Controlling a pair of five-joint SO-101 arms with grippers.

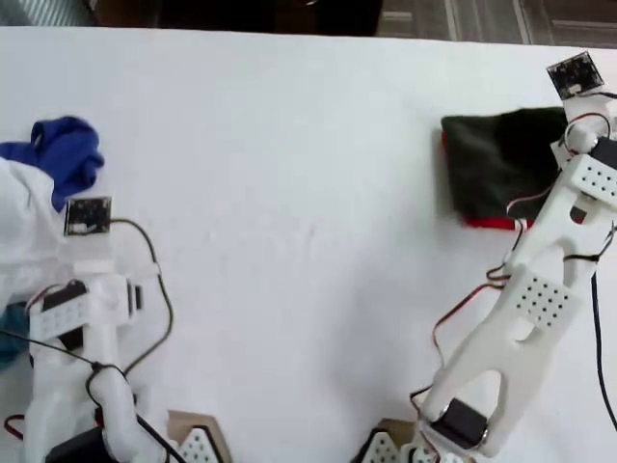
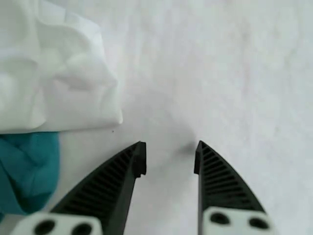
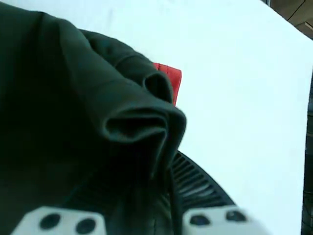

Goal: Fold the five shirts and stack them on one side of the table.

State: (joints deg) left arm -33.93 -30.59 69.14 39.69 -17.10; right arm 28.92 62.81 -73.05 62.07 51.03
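Observation:
A dark green shirt (image 1: 496, 164) lies folded on a red shirt (image 1: 492, 223) at the table's right side. My right gripper (image 3: 166, 161) is at that pile's right edge, shut on a bunched fold of the dark green shirt (image 3: 73, 98), with a corner of the red shirt (image 3: 168, 78) showing beyond it. At the left edge lie a crumpled white shirt (image 1: 19, 222), a blue shirt (image 1: 63, 149) behind it and a teal shirt (image 1: 10, 338) in front. My left gripper (image 2: 168, 156) hangs open over bare tablecloth, just beside the white shirt (image 2: 49, 73) and the teal shirt (image 2: 27, 166).
The white tablecloth (image 1: 308, 222) covers the wide stretch between the two arms. The left arm (image 1: 82, 309) and right arm (image 1: 540, 289) rise from bases at the front edge, with loose cables beside them. Dark floor lies past the far edge.

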